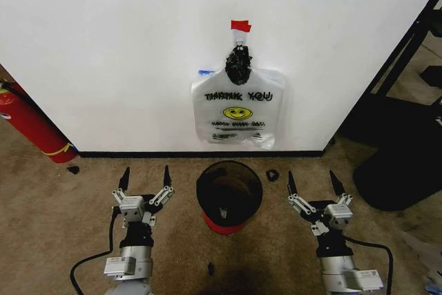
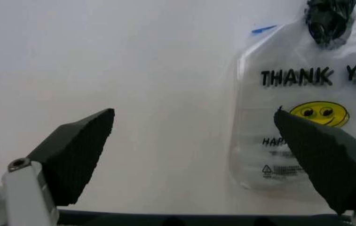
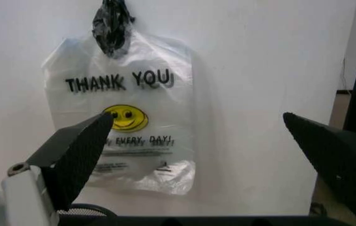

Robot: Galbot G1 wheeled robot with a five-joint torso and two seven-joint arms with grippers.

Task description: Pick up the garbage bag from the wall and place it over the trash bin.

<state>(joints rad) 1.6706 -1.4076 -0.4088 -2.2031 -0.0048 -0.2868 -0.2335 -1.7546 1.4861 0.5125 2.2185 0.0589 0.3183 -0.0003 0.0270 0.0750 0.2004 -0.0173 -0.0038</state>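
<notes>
A flat bundle of white plastic bags (image 1: 238, 112) with "THANK YOU" print and a yellow smiley hangs on the white wall (image 1: 124, 46). A black knot tops it, under a small piece of red tape (image 1: 240, 26). The garbage bag is in view on the wall. The round black mesh trash bin (image 1: 207, 205) with a red base stands on the carpet just below the bundle. My left gripper (image 1: 146, 169) is open to the bin's left, and my right gripper (image 1: 311, 173) is open to its right. Both are raised, empty, and pointing at the wall. The bundle (image 2: 303, 94) (image 3: 127, 94) hangs beyond each open gripper (image 2: 193, 113) (image 3: 198, 115).
A red fire extinguisher (image 1: 31, 126) leans at the far left by the wall. A black stand with a large rounded black base (image 1: 397, 170) fills the right side. Small black scraps (image 1: 272, 175) lie on the carpet near the bin. A black baseboard (image 1: 138, 153) runs along the wall.
</notes>
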